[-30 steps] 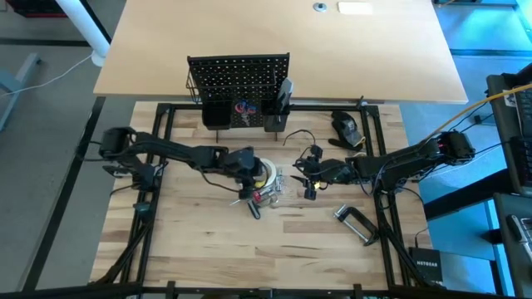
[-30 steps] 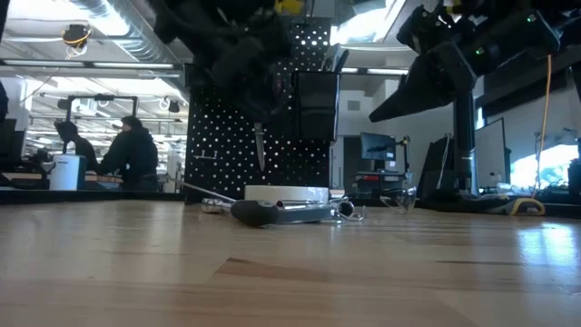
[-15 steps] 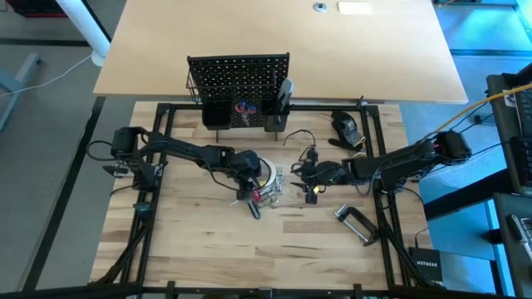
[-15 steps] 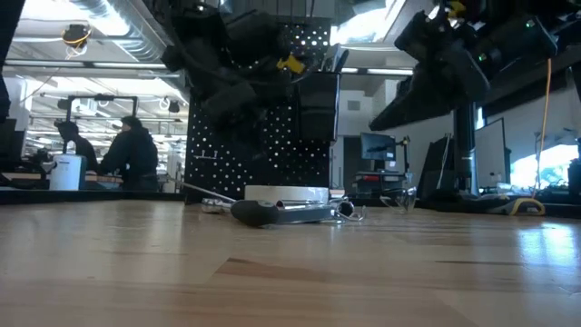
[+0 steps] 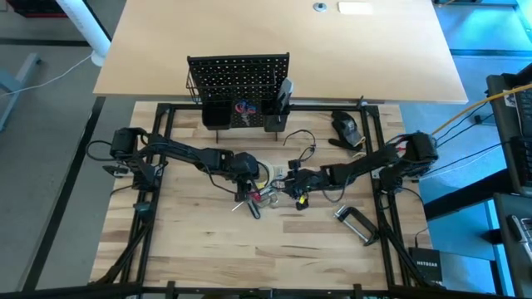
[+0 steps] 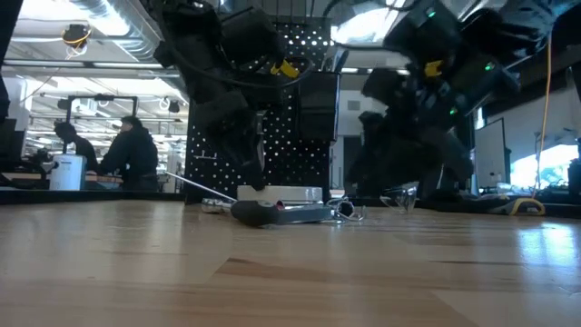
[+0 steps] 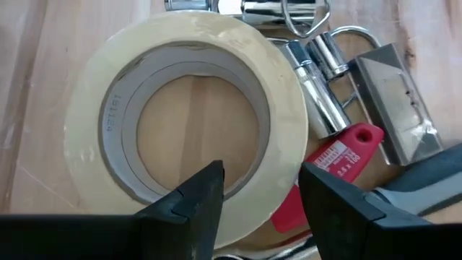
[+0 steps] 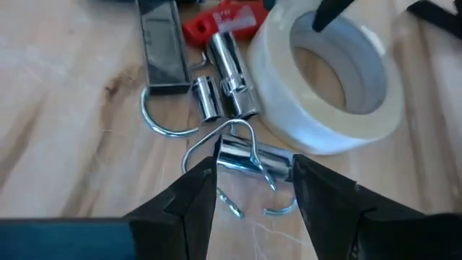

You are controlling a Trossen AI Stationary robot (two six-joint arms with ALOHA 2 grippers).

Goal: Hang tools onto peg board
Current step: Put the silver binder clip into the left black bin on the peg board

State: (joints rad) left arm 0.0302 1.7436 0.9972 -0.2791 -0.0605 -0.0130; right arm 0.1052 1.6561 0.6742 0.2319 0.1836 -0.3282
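The pale wooden bench (image 7: 29,87) shows smooth, matt grain. On it lies the cream-white tape roll (image 7: 188,115), faintly glossy, with a matt grey card core. Beside the roll, the polished chrome metal sockets (image 7: 317,87) and bent wire hooks (image 8: 231,144) gleam like mirrors, next to a red plastic tag (image 7: 336,155).

Tape roll (image 5: 264,174) lies before the peg board (image 5: 238,76) — C-clamp (image 5: 356,224) well right.
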